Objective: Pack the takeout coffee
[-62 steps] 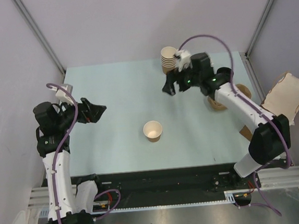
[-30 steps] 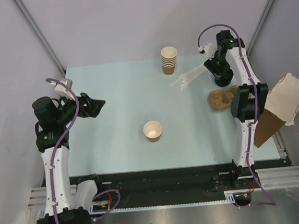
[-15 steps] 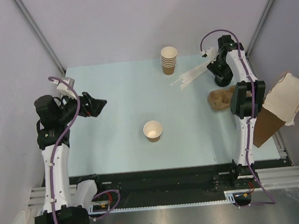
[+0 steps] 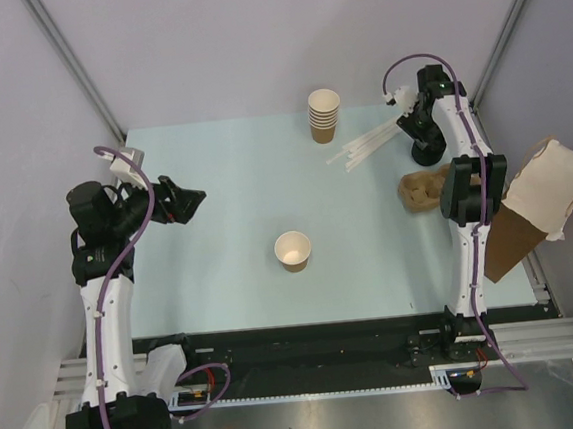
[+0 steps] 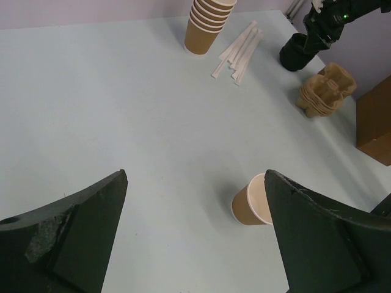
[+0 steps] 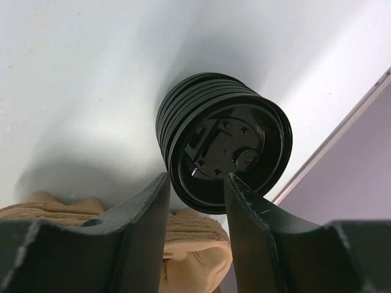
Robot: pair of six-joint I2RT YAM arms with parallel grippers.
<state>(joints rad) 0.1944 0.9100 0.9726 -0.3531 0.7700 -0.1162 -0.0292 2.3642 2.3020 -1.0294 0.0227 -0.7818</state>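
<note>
Overhead, the right arm [image 4: 461,174] folds over the far right corner and hides whatever sits under its wrist. The coffee cup [image 4: 293,250] stands lidless in the middle of the surface [image 4: 222,280], well apart from both arms. That surface is a matte, pale blue-green sheet, and plain lilac walls close it in. My left fingers [image 4: 187,198] hang spread wide over its left side.

On the left wrist view, blunt black fingers frame the shot and the right one cuts off the cup's rim. The cup is smooth tan paper. The nested cup stack [image 5: 204,27] loses its top to the frame edge. Thin white sticks [image 5: 238,46] lie fanned beside it. The brown bag [image 5: 376,122] is cropped.

On the right wrist view, my right fingers [image 6: 197,177] stand close together astride the rim of a glossy, ribbed stack of black lids [image 6: 223,146]. I cannot tell whether they actually pinch a lid. The rough pulp tray [image 6: 189,244] peeks between them, mostly covered.
</note>
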